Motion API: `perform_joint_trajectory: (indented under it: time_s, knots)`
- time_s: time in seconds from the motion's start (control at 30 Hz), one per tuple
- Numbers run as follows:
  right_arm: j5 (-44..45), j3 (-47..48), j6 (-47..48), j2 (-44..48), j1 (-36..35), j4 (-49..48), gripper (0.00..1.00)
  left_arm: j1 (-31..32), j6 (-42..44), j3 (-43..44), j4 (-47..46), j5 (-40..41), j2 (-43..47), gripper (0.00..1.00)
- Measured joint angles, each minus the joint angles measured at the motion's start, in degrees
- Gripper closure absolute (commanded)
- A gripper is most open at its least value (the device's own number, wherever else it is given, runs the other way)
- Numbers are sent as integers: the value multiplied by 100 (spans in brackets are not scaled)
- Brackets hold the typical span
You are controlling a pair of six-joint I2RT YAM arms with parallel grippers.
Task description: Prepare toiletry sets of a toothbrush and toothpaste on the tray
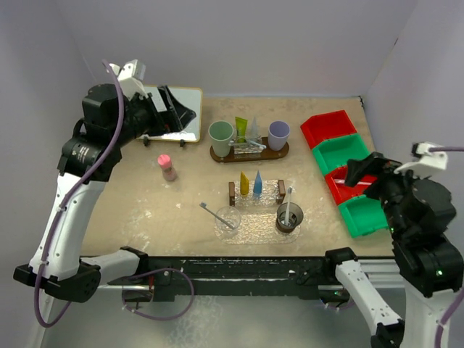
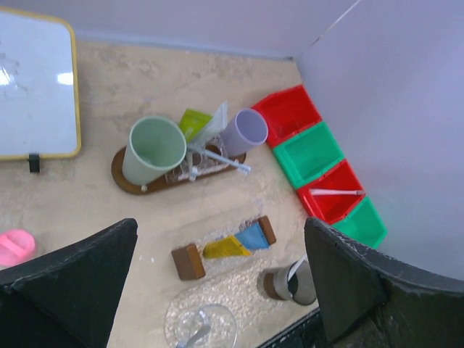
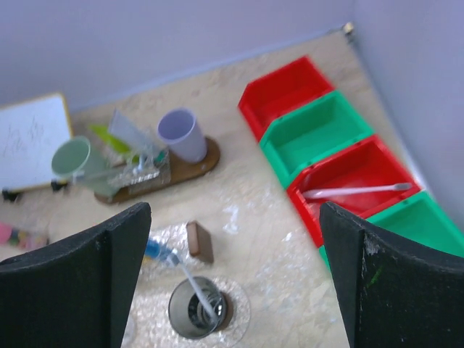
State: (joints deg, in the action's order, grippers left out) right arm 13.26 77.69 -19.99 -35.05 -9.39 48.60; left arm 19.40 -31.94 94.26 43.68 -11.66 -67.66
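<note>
A clear tray (image 1: 254, 230) at the front holds a clear cup (image 1: 228, 217) with a toothbrush in it, a grey cup (image 1: 289, 217) with a toothbrush (image 3: 192, 284) in it, and a low rack (image 1: 256, 188) of a yellow and a blue tube. A second set stands behind on a brown tray (image 1: 279, 153): a green cup (image 1: 221, 138), a purple cup (image 1: 278, 134) and tubes. Another toothbrush (image 3: 355, 192) lies in a red bin (image 3: 377, 170). My left gripper (image 1: 176, 110) is open and empty, high at the back left. My right gripper (image 1: 360, 174) is open and empty above the bins.
A pink-capped little bottle (image 1: 167, 167) stands left of centre. A framed whiteboard (image 1: 177, 116) stands at the back left under my left gripper. Red and green bins (image 1: 341, 152) line the right side. Walls close the back and the right.
</note>
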Motion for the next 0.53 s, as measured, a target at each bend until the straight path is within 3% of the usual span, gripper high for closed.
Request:
perform_joint_trajectory:
  time_s: [0.2, 0.53]
  knots:
    - [863, 1130, 199, -223, 2, 264, 0, 0, 109, 601, -243, 341, -66, 6]
    - [623, 1609, 365, -708, 0, 363, 0, 0, 566, 599, -337, 1344, 216, 7]
